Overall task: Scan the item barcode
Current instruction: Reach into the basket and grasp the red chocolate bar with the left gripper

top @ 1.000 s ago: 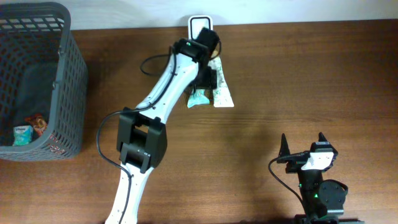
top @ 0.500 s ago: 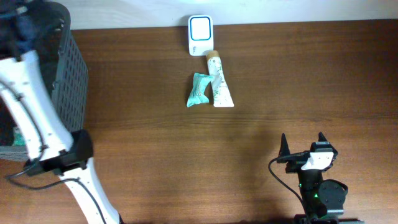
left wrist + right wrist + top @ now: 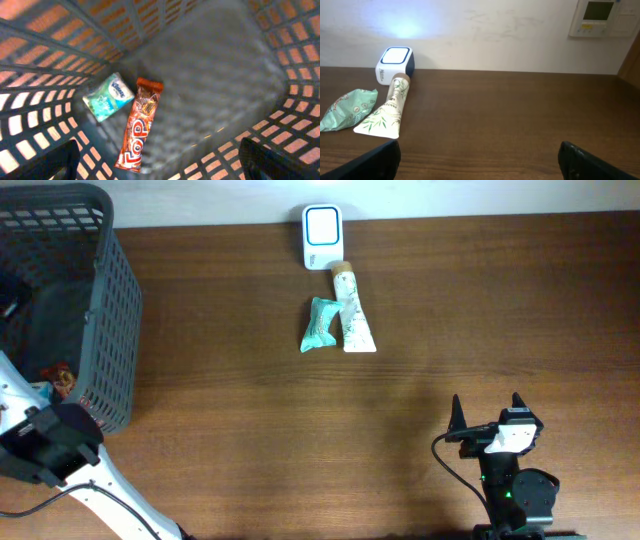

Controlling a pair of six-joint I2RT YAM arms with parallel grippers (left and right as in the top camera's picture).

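Currently both sets of fingers stand released, grasping nothing. Left fingers [image 3: 50, 162] hang inside the grey basket [image 3: 110, 300], well apart from the barcode scanner [image 3: 322, 225], over a red Top bar [image 3: 139, 127] and a teal tissue pack [image 3: 108, 96]. A leaf-printed tube [image 3: 352, 315] lies cap-end just beside the scanner, with a teal packet [image 3: 318, 325] alongside. Right fingers [image 3: 375, 162] sit well apart from the scanner.

Frame edges crop the basket [image 3: 115, 330] and left hand [image 3: 160, 159].
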